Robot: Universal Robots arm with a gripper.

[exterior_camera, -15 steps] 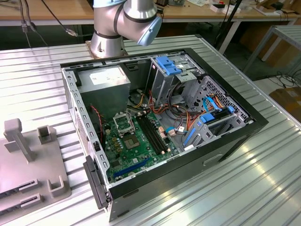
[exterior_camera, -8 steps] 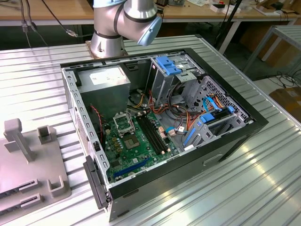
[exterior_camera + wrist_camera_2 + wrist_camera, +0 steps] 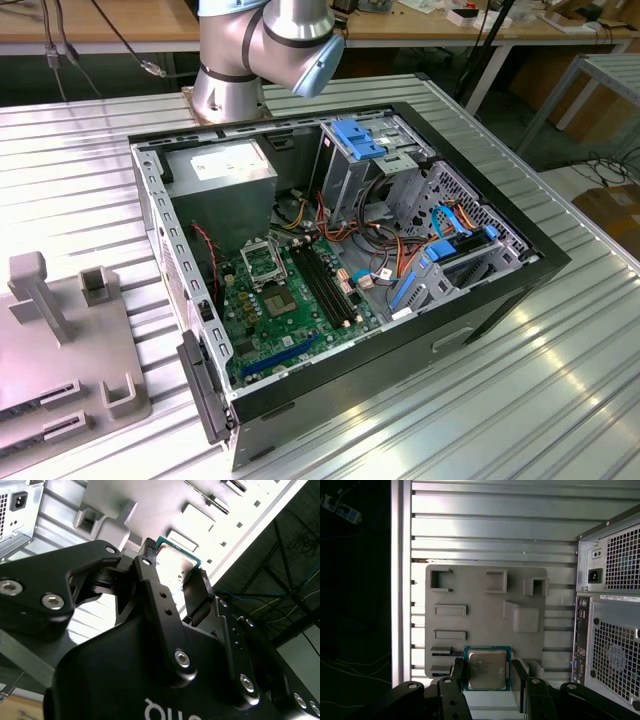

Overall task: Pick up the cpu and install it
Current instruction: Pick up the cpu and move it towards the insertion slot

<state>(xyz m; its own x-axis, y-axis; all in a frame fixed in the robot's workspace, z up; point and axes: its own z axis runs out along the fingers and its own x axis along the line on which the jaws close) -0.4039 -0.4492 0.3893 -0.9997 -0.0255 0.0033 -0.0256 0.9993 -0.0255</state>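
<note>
The hand (image 3: pixel 487 674) is closed narrowly on the cpu (image 3: pixel 487 668): in both wrist views its two black fingers (image 3: pixel 457 679) press against opposite edges of the chip, silver top facing the camera, so the cpu sits right between the fingertips. Held this way, it is over the near edge of the grey fixture plate (image 3: pixel 480 597) on the ribbed bench (image 3: pixel 495 535). In the exterior view that plate (image 3: pixel 30 375) lies at about eight o'clock from the open computer case (image 3: pixel 540 268).
</note>
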